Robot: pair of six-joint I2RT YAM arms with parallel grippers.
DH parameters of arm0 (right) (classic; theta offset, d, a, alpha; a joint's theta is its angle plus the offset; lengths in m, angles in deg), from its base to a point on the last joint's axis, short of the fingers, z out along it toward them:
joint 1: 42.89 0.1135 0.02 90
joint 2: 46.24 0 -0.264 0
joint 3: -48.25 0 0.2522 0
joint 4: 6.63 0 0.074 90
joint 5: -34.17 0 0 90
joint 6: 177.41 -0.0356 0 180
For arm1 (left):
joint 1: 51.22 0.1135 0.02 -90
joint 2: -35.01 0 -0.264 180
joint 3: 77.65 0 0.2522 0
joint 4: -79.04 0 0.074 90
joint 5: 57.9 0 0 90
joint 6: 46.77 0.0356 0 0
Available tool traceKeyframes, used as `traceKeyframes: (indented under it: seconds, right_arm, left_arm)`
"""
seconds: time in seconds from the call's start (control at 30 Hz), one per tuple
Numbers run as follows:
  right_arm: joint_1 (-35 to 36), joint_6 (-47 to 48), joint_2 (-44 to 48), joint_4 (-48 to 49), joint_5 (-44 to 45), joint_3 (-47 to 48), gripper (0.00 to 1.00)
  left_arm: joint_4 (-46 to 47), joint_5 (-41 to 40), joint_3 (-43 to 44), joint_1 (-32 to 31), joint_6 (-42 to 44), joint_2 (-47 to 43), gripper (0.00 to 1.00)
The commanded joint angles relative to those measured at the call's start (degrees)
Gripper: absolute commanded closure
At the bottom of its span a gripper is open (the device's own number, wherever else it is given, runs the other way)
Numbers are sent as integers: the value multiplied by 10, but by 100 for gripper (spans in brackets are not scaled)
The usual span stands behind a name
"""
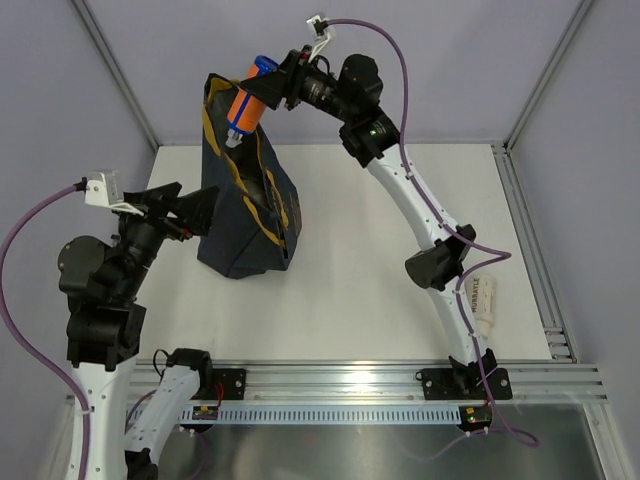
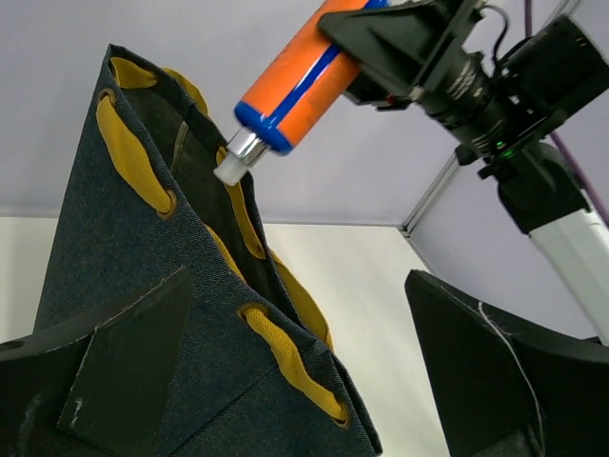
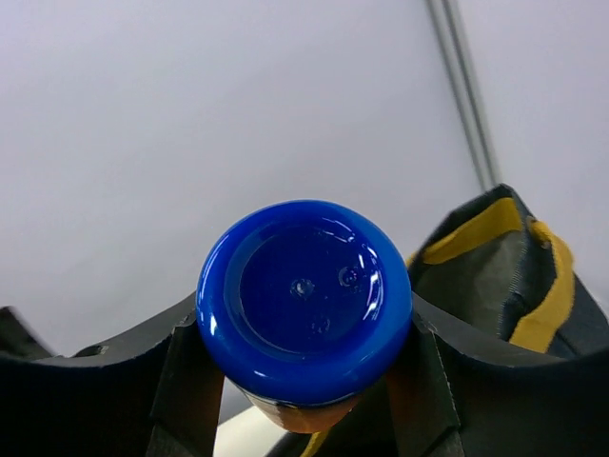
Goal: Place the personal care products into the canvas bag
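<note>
– Bottle [image 1: 243, 110]: how does it look?
– Orange with a blue stripe, blue ends, a silver neck and a white tip. It is tilted tip-down just above the open mouth of the bag [image 1: 245, 220]. The right hand [image 1: 268, 90] is clamped on its upper end.
– And the bag?
– Dark navy with mustard handles, upright on the worktop [image 1: 380, 250]. The left hand [image 1: 195, 208], fingers apart, is at its left side.
– Any writing?
– A cream tube [image 1: 484, 303] lies well apart, to the right. Its print is too small to read.
</note>
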Motion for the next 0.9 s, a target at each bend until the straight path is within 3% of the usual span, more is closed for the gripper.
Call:
traceKeyframes:
  seconds: [0.0, 0.23, 0.47, 0.6, 0.7, 0.73, 0.77, 0.8, 0.87]
  right_arm:
    - [6, 74, 15, 92, 80, -9, 100]
    - [25, 220, 6, 26, 31, -67, 100]
    - [64, 474, 59, -78, -49, -185, 100]
    - [76, 513, 30, -187, -41, -133, 95]
    - [77, 501, 16, -215, -28, -125, 80]
    - [77, 496, 22, -217, -22, -128, 70]
    - [78, 494, 26, -220, -15, -133, 55]
    - [78, 491, 32, -220, -3, -141, 28]
    - [78, 484, 44, -236, 13, -130, 5]
  left_arm:
    - [19, -14, 1, 1, -8, -13, 1]
    - [30, 3, -15, 1, -7, -8, 1]
    - [64, 21, -55, 1, -6, -18, 1]
    - [69, 34, -65, 1, 9, -19, 1]
    - [60, 43, -65, 1, 19, -21, 1]
    - [58, 46, -66, 1, 22, -24, 1]
    - [56, 50, -71, 1, 23, -27, 1]
    - [55, 51, -74, 1, 23, -34, 1]
    - [56, 54, -85, 1, 23, -43, 1]
